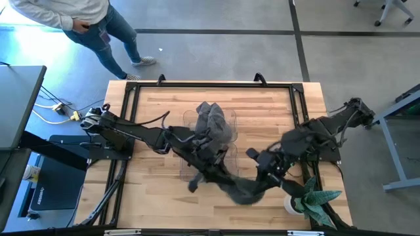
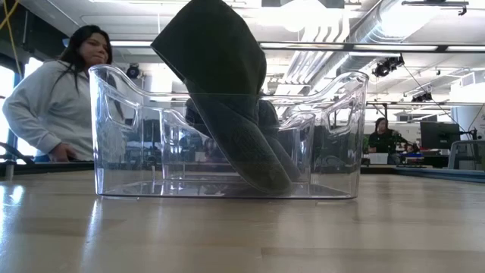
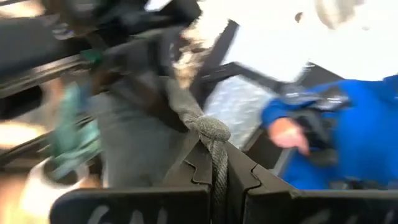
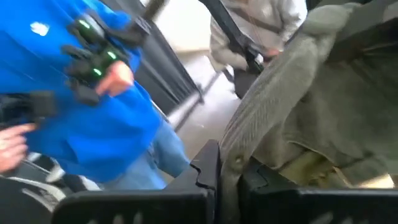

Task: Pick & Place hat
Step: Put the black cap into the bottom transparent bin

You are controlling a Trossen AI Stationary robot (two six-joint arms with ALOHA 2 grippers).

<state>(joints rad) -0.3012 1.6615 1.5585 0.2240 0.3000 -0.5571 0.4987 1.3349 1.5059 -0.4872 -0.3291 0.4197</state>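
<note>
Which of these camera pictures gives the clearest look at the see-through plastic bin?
The low view: the clear bin fills it side-on, with walls, scooped rim and the grey hat hanging into it. From the high view it is faint, mostly covered by the hat and arms. Neither wrist view shows it.

A potted plant [image 1: 314, 198] stands on the wooden table [image 1: 151, 196].

The hat [image 2: 227, 98] was cut off at the low view's top edge; both wrist views were blurred, and the bin [image 1: 226, 157] was mostly hidden.
</note>
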